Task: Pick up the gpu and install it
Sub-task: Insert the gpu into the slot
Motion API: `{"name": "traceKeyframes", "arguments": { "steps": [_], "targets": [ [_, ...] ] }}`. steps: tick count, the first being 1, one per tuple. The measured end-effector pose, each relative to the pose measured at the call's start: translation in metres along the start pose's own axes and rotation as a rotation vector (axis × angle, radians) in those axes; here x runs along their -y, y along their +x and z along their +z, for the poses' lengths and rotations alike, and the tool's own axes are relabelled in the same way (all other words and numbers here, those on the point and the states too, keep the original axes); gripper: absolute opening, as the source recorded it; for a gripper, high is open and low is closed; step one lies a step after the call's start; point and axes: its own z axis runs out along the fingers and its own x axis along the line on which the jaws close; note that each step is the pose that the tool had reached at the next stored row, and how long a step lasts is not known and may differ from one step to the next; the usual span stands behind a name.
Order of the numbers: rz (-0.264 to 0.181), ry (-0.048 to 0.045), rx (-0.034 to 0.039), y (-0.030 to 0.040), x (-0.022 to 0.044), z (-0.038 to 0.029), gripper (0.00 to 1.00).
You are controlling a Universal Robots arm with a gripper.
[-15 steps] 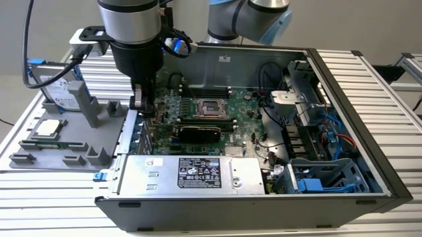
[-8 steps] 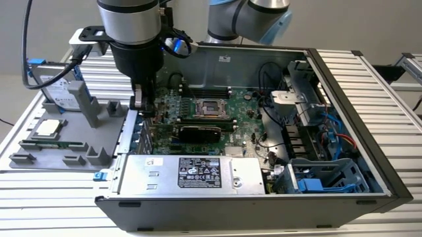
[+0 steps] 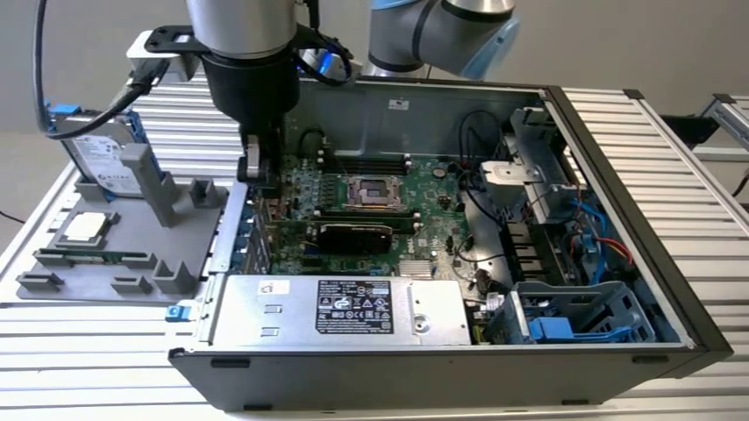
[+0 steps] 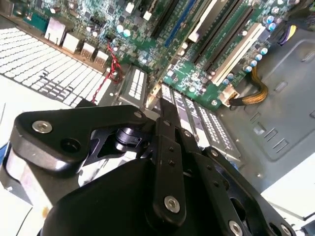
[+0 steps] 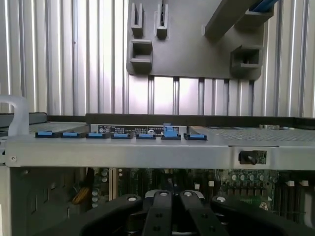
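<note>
The gpu (image 3: pixel 354 235) sits black shroud up on the green motherboard (image 3: pixel 433 189) inside the open computer case (image 3: pixel 609 114), lying along a slot near the middle. My gripper (image 3: pixel 253 178) hangs at the case's wall on the exterior view's left, a short way from the gpu's end on that side. Its black fingers (image 4: pixel 164 115) are pressed together with nothing between them, tips down by the vented silver slot covers (image 4: pixel 135 83). In the first wrist view the gripper (image 5: pixel 170 194) points into the case below the metal rim (image 5: pixel 147 147).
A grey fixture tray (image 3: pixel 70 285) on the exterior view's left holds a silver hard drive with blue rails (image 3: pixel 100 153), a processor chip (image 3: pixel 87 226) and a memory stick (image 3: pixel 94 258). The power supply (image 3: pixel 339 307) fills the left part of the case's near side. A second arm (image 3: pixel 451 31) stands behind.
</note>
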Motion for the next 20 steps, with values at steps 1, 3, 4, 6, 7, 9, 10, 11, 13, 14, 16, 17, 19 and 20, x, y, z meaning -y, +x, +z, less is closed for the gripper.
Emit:
{"name": "traceKeyframes", "arguments": {
  "steps": [1, 3, 4, 6, 7, 9, 10, 11, 13, 14, 16, 17, 19, 20],
  "targets": [
    [0.0, -0.0001, 0.0006, 0.0, 0.0033, -0.0003, 0.0],
    [0.0, 0.0, 0.0014, 0.0001, 0.0059, -0.0004, 0.0],
    [0.0, 0.0001, 0.0019, 0.0003, 0.0059, 0.0002, 0.0],
    [0.0, 0.0001, 0.002, 0.0006, 0.0052, 0.0038, 0.0],
    [0.0, 0.0001, 0.0021, 0.0007, 0.0045, 0.0056, 0.0],
    [0.0, 0.0002, 0.0022, 0.0007, 0.0016, 0.0092, 0.0],
    [0.0, 0.0002, 0.0021, 0.0008, -0.001, 0.0111, 0.0],
    [0.0, 0.0001, 0.002, 0.0008, -0.0039, 0.013, 0.0],
    [0.0, 0.0002, 0.002, 0.0008, -0.009, 0.0165, 0.0],
    [0.0, 0.0005, 0.0015, 0.0009, -0.0112, 0.0183, 0.0],
    [-0.001, -0.0004, 0.0003, 0.0011, -0.0143, 0.0211, 0.0],
    [-0.001, -0.0002, 0.0002, 0.0012, -0.0148, 0.0223, 0.0],
    [-0.002, -0.0003, 0.0001, 0.0012, -0.0146, 0.0227, 0.0],
    [-0.001, -0.0003, 0.0002, 0.0012, -0.0145, 0.0228, 0.0]
  ]
}}
